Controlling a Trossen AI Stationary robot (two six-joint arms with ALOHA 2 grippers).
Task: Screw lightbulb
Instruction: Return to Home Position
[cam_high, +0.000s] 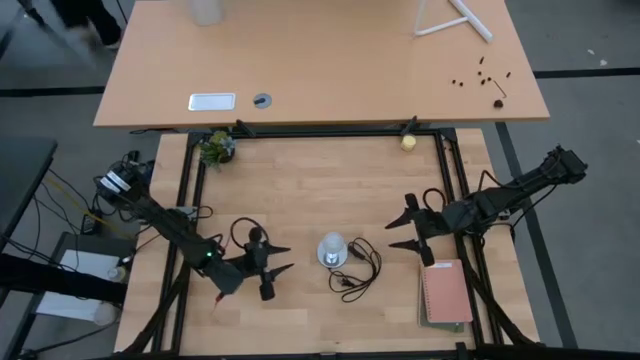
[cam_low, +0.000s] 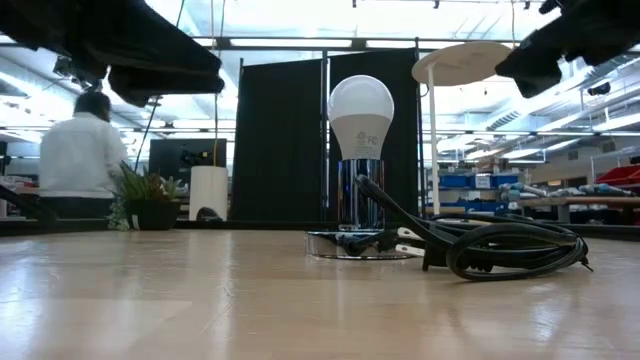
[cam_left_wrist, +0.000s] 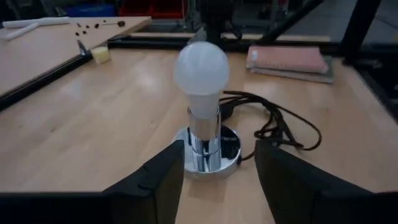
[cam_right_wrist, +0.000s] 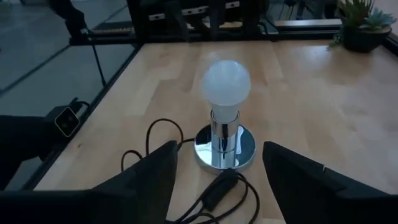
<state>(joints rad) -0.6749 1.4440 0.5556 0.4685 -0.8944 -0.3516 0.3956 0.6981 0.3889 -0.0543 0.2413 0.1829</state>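
Observation:
The white lightbulb (cam_high: 332, 246) stands upright, its base in a chrome socket post on a round silvery disc (cam_left_wrist: 229, 146) in the middle of the wooden table; it also shows in the low view (cam_low: 361, 112). My left gripper (cam_high: 281, 259) stands open to the bulb's left, fingers pointing at it, a short way off. My right gripper (cam_high: 402, 232) stands open to the bulb's right, also apart from it. In both wrist views the bulb (cam_left_wrist: 201, 68) (cam_right_wrist: 225, 83) shows beyond the open fingers.
A black cord (cam_high: 360, 272) lies coiled beside the disc on the near right. Notebooks (cam_high: 445, 293) lie at the table's right near corner. A small potted plant (cam_high: 216, 148) and a yellowish ball (cam_high: 408, 142) sit at the far edge. A person (cam_low: 78, 155) stands beyond the table.

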